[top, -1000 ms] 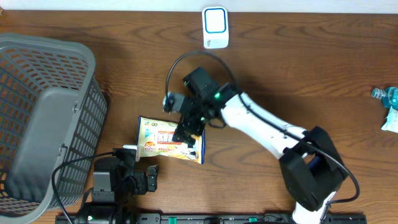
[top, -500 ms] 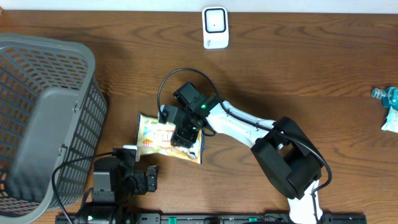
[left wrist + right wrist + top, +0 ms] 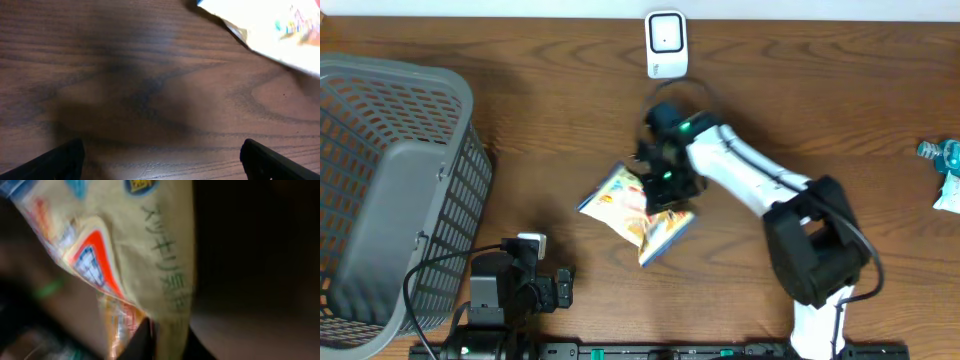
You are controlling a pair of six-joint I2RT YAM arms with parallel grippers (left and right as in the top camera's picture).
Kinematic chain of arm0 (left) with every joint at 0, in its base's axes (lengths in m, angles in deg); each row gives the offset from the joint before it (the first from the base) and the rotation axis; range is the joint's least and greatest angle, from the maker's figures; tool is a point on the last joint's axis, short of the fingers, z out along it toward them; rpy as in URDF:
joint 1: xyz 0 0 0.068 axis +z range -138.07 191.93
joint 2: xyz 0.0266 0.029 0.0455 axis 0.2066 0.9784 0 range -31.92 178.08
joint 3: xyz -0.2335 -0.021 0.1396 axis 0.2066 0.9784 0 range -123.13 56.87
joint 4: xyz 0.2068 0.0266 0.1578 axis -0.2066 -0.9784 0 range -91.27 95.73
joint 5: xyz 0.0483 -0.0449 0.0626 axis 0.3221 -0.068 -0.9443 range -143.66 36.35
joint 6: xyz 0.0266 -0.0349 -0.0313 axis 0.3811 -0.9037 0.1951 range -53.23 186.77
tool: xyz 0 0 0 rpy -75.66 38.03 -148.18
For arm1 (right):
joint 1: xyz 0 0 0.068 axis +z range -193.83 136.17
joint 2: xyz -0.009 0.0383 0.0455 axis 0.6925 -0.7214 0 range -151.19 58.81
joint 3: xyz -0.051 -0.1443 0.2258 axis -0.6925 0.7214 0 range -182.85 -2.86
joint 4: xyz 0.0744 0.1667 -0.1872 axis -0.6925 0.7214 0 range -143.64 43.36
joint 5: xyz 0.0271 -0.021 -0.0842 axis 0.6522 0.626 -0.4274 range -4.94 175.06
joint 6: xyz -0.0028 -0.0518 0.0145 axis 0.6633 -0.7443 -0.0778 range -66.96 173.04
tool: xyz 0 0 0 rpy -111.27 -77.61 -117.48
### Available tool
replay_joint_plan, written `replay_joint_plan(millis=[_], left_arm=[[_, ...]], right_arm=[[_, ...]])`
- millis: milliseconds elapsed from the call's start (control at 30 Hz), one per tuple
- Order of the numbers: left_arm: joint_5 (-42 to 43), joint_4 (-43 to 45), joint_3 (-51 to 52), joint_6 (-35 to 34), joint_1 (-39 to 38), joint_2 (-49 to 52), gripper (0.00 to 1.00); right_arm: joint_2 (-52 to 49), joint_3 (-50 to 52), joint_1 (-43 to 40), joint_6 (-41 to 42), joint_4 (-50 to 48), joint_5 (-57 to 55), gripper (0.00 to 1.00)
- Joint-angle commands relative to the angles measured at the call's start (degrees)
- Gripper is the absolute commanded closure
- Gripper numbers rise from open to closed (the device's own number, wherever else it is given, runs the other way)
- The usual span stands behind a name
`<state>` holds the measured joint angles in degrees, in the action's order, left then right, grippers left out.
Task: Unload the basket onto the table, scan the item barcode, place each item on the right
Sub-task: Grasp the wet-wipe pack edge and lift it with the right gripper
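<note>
moved: snack bag [image 3: 635, 205] no longer lies flat next to the left arm. It now sits further right, towards mid-table, tilted. The right arm has swung across with it, and its jaws have gone from wide to nearly closed.
right gripper [image 3: 663, 185]: clamped on the bag's upper right part. The wrist view shows the yellow film with red and blue print pinched between the dark fingers [image 3: 142, 340] at the bottom of the frame.
bag pose: one corner points towards the basket [image 3: 470, 170] and the blue end points down-right. Cannot tell from overhead whether it's clear of the table [image 3: 840, 110].
bag vs scanner: the white scanner [image 3: 666, 45] sits at the far table edge, and the bag is below it, apart from it.
barcode: none readable in any view.
left gripper [image 3: 162, 160]: jaws fully apart, nothing between them, only bare wood below. The bag's edge shows at the top right of its wrist view.
left arm: parked at the near edge, next to the basket.
other: teal packet [image 3: 945, 175] at the far right edge, well away from both arms.
</note>
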<state>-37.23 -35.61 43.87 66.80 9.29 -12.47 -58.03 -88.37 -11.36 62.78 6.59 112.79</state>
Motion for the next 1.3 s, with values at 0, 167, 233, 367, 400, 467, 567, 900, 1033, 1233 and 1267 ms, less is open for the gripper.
replay_joint_plan(millis=[0,167,233,367,400,467,567,900,1033,1233,1267], left_arm=[[0.50,0.02,-0.31,0.37,0.13,-0.15,0.01],[0.50,0.02,-0.31,0.35,0.13,-0.15,0.01],[0.50,0.02,-0.31,0.37,0.13,-0.15,0.01],[0.50,0.02,-0.31,0.35,0.13,-0.15,0.01],[0.50,0.02,-0.31,0.37,0.13,-0.15,0.01],[0.50,0.00,-0.31,0.37,0.13,-0.15,0.01],[0.50,0.02,-0.31,0.37,0.13,-0.15,0.01],[0.50,0.02,-0.31,0.37,0.13,-0.15,0.01],[0.50,0.02,-0.31,0.35,0.13,-0.15,0.01],[0.50,0.02,-0.31,0.35,0.13,-0.15,0.01],[0.50,0.02,-0.31,0.37,0.13,-0.15,0.01]], right_arm=[[4.11,-1.99,-4.44,6.99,7.23,21.20,0.93],[4.33,-1.97,-9.27,7.02,23.26,36.39,0.99],[4.33,-1.97,-10.60,6.78,25.22,36.30,0.98],[4.33,-1.97,-11.91,-1.62,19.23,28.55,0.93],[4.33,-1.97,-11.72,-3.50,18.08,26.21,0.89],[4.33,-1.97,-10.80,-3.80,15.96,19.87,0.81],[4.33,-1.97,-8.48,-2.89,12.22,10.93,0.42],[4.33,-1.97,4.63,-1.33,7.85,-4.83,0.29],[4.33,-1.97,10.03,1.62,6.62,-14.03,0.28],[4.22,-1.88,16.11,7.37,4.42,-29.88,0.19],[4.22,-1.84,16.79,8.22,4.22,-31.36,0.18]])
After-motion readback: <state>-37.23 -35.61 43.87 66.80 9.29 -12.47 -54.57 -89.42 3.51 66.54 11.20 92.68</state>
